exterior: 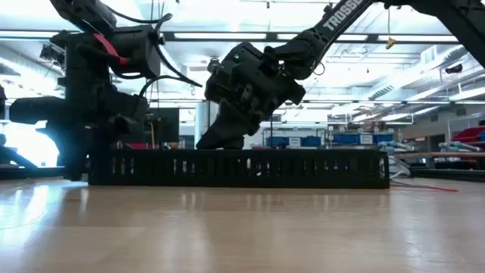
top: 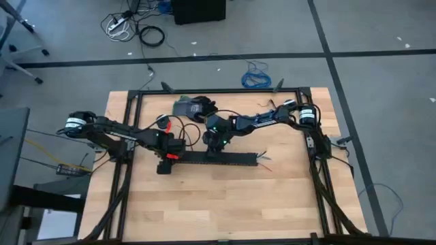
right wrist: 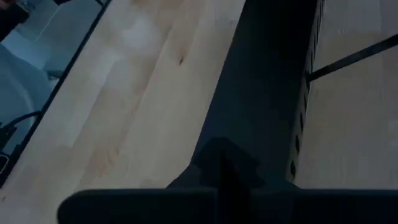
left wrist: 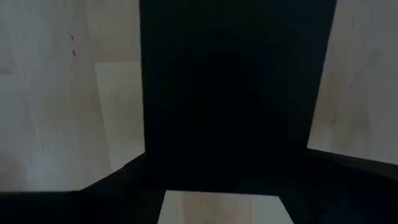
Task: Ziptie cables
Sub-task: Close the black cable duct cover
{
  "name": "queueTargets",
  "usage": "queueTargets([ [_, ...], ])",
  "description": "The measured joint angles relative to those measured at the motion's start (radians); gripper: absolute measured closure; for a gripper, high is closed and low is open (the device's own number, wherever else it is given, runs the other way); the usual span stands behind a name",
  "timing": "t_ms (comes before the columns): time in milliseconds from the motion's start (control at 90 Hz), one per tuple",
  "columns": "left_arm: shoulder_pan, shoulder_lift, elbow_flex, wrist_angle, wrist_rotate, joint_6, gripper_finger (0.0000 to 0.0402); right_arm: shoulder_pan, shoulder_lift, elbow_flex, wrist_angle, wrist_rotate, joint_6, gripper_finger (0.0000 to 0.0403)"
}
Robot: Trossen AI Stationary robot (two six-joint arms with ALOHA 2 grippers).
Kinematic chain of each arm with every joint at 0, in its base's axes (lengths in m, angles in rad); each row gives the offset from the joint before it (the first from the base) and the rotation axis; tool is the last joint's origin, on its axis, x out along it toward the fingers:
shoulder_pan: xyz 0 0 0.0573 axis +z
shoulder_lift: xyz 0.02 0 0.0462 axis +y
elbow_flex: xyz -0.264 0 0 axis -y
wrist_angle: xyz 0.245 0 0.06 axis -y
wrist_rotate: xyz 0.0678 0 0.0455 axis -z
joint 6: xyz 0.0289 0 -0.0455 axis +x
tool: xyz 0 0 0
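High view shows both arms low over a long black slotted tray (top: 225,158) lying across the middle of the wooden table (top: 225,204). The left gripper (top: 165,162) stands on the tray's left end, and the right gripper (top: 213,146) leans down on it a little left of its middle. If the fingers of either one are apart or together, I cannot tell; the wrist views are filled with dark shapes.

The cables (top: 263,158) show only as thin red and grey ends coming out of the tray's right end, so most of their length seems to lie inside it.

I judge the step is still preparing the bundle, holding the tray steady. Next the wires must be gathered tightly and a tie passed around them.
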Motion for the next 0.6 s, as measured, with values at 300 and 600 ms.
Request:
queueTargets([
  [300,0.0,0.0,0.0,0.0,-0.003,-0.004,0.0167,0.001,0.0,-0.003,0.017,-0.008,0.0,0.0403],
  [600,0.0,0.0,0.024,-0.003,0.016,-0.047,0.0155,0.002,0.0,-0.003,0.018,-0.014,0.0,0.0403],
])
